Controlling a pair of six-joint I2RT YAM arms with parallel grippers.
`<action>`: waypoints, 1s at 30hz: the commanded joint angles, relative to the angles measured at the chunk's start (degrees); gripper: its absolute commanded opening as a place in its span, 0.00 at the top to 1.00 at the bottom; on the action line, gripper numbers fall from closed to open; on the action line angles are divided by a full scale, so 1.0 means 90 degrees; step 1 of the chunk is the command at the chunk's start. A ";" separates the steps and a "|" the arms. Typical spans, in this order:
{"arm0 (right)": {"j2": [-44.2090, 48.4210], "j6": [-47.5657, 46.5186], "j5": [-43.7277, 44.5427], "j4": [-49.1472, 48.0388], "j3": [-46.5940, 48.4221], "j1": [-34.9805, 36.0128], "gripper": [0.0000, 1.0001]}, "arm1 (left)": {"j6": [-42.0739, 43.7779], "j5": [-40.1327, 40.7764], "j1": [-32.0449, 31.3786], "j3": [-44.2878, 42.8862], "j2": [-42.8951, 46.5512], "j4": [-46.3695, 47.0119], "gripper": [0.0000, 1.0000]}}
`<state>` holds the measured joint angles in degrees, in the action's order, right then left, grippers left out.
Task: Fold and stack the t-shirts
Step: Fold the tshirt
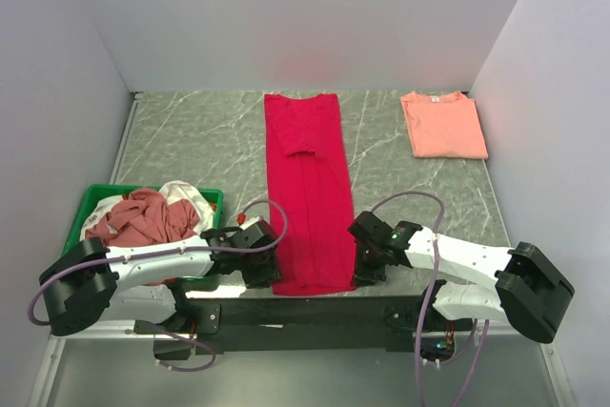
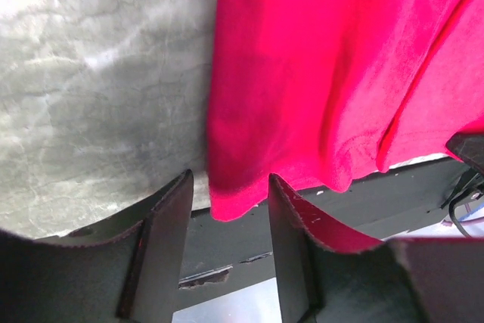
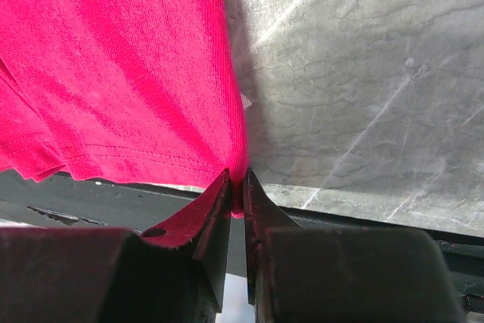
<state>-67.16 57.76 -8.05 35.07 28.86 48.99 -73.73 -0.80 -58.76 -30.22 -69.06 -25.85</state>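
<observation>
Red tee (image 1: 307,188) lies as a long narrow strip down the middle of the bench (image 1: 200,140), collar end far from me, hem end at the near edge, slightly overhanging it. My right fingers (image 3: 223,209) are pinched together on the tee's near right hem corner; in the wrist cam a bit of red cloth shows squeezed between the tips. My left fingers (image 2: 170,217) are spread apart at the near left hem corner, one on each side of it, w/ gaps showing both sides of the cloth, so no grip there. Salmon tee (image 1: 442,124) sits folded flat at the far right of the bench, well apart from the red one. On the near left, a green tray (image 1: 91,199) holds a crumpled dusty-rose tee (image 1: 143,216) w/ a white tee (image 1: 186,199) bunched beside it.
</observation>
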 commanded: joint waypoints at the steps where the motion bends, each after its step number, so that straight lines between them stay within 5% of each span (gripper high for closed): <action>1: -0.0019 -0.0060 0.0104 0.0107 -0.0121 0.0074 0.83 | -0.0166 -0.0019 -0.0121 -0.0080 -0.0090 0.0010 0.50; 13: -0.0009 -0.0021 0.0104 0.0078 -0.0111 0.0074 0.83 | -0.0225 -0.0224 -0.0336 -0.0070 -0.0520 0.0069 0.57; 21: 0.0030 -0.0002 0.0143 0.0136 -0.0111 0.0074 0.96 | -0.0391 -0.0048 -0.0463 -0.0012 -0.0462 -0.0243 0.94; 30: 0.0137 0.0086 0.0289 0.0341 -0.0092 0.0074 1.00 | -0.0743 0.0069 -0.0473 0.0291 0.0251 -0.0449 0.99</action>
<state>-66.74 58.17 -7.97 35.40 28.80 49.17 -78.72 -1.54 -62.52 -28.69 -68.42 -26.35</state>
